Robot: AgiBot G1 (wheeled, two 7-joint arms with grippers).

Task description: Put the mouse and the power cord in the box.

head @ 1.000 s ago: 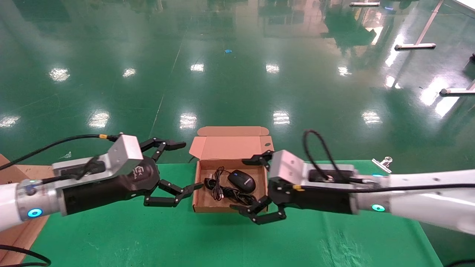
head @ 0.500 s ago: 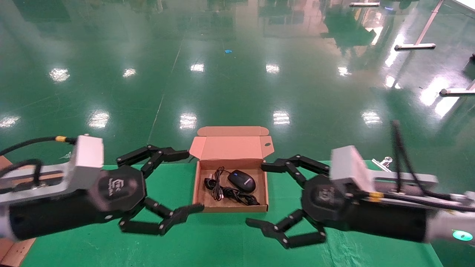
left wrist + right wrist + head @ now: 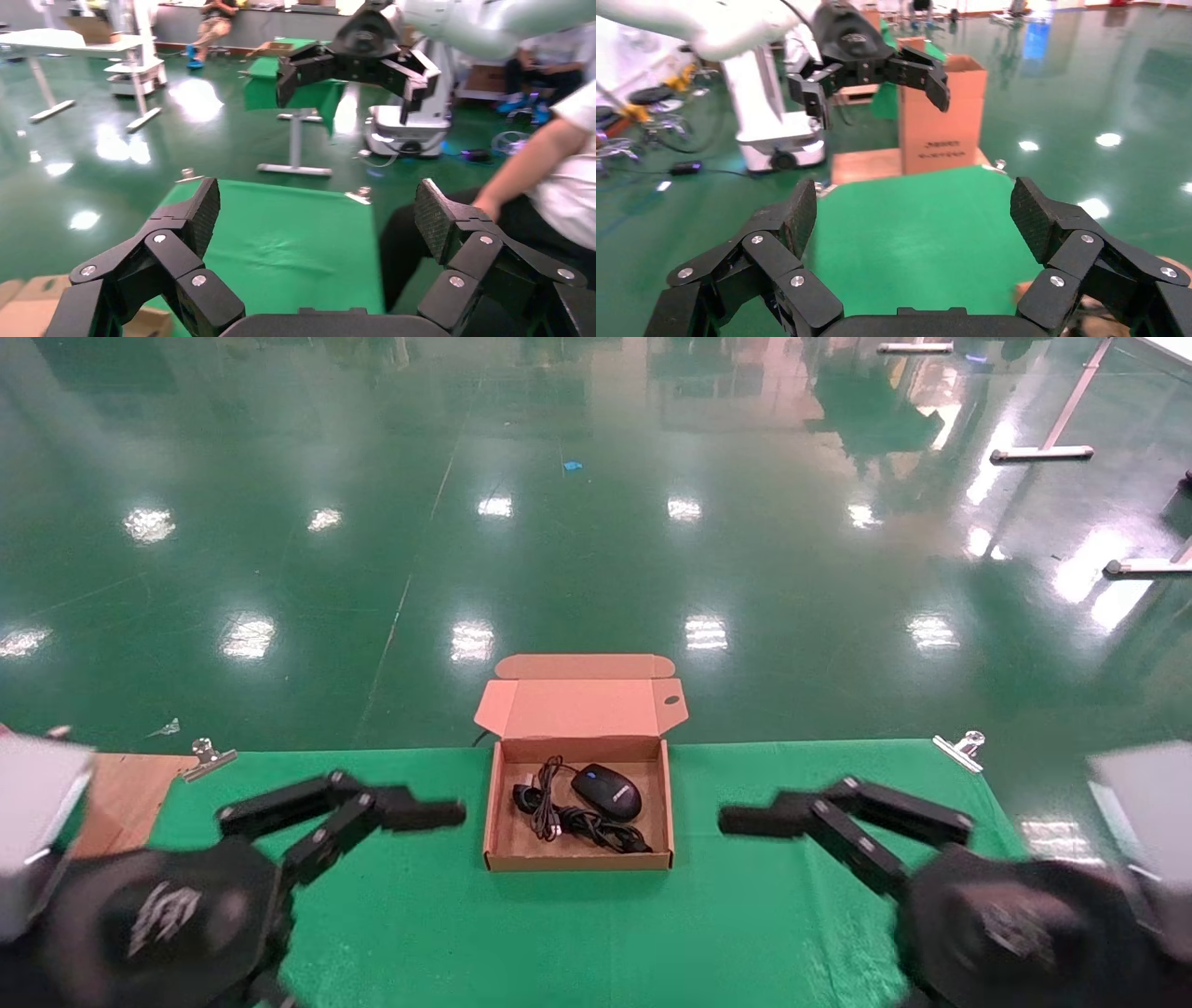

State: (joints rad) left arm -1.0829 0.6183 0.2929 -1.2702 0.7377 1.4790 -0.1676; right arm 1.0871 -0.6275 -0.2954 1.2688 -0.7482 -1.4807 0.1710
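The tan box (image 3: 497,822) sits open in the middle of the green table, its lid (image 3: 579,706) tipped back. Inside lie the black mouse (image 3: 606,791) and, beside it toward the left, the coiled power cord (image 3: 562,820). My left gripper (image 3: 316,209) hangs open and empty over bare cloth, low and left of the box; one of its fingers (image 3: 410,814) points toward the box without touching it. My right gripper (image 3: 914,208) is open and empty too, low and right of the box, with a finger (image 3: 759,820) well apart from the box wall.
Green cloth (image 3: 577,933) covers the table, held by metal clips (image 3: 207,758) (image 3: 959,747) at the far corners. A brown carton with print (image 3: 944,126) stands off the table's left end. A seated person (image 3: 555,175) is beyond the right end.
Both arms have drawn back from the box's sides, toward me and outward. Their fingers stay spread. The mouse and cord lie in the box as before.
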